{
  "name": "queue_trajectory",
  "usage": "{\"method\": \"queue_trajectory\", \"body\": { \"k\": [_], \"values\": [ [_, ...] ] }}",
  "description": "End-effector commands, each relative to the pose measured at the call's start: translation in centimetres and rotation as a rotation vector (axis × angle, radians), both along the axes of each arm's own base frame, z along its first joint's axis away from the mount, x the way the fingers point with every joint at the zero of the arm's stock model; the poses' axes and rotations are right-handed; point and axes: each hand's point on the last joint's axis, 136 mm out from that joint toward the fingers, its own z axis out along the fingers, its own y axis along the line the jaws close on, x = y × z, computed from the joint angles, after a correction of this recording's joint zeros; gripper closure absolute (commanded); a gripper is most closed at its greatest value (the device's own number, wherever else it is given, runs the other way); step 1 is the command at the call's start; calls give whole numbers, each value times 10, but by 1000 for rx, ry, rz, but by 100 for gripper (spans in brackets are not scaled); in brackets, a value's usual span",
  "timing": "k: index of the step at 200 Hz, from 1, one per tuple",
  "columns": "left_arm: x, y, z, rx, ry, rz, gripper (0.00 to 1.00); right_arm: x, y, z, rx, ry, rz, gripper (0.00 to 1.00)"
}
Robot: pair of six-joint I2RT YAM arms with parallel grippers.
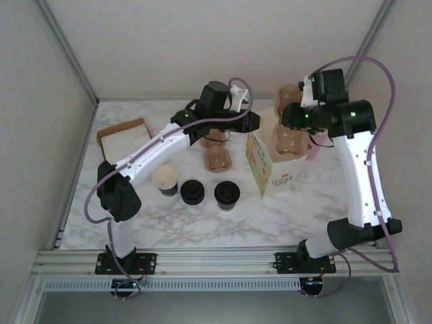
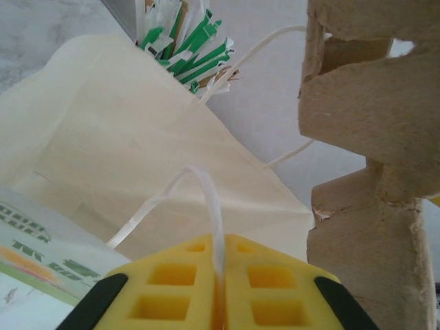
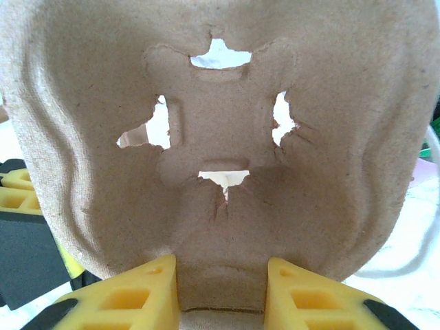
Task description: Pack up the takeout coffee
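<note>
Left jaws pinched shut on the white handle (image 2: 212, 206) of the paper bag (image 1: 270, 172), right jaws gripping 1 pulp cup carrier (image 3: 220, 137) over the bag's mouth, takeout coffee (image 1: 227, 194) upright on the table (image 1: 320, 202), near-left of the bag

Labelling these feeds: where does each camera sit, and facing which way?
Top external: above, behind the bases, down onto marble table; left arm, right arm show.
Left wrist: on its arm, into the white paper bag; left gripper pinches its string handle.
Right wrist: likewise, at brown pulp cup carrier in right gripper.
Shared, top and left wrist: bag, carrier.
</note>
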Motion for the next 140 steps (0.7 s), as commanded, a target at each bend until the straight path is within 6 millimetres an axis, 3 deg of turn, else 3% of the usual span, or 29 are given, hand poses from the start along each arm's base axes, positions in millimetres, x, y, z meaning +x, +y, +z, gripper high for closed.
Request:
{"method": "queue_trajectory", "body": {
  "k": [1, 20, 140],
  "values": [
    [-6, 6, 5, -61, 14, 1, 96, 4, 2, -5, -12, 29, 30, 69],
    [-4, 13, 2, -104, 32, 20, 100, 8, 7, -12, -9, 59, 49, 69],
    [5, 51, -11, -152, 57, 100, 100, 25, 15, -48, -39, 189, 83, 70]
  ]
}}
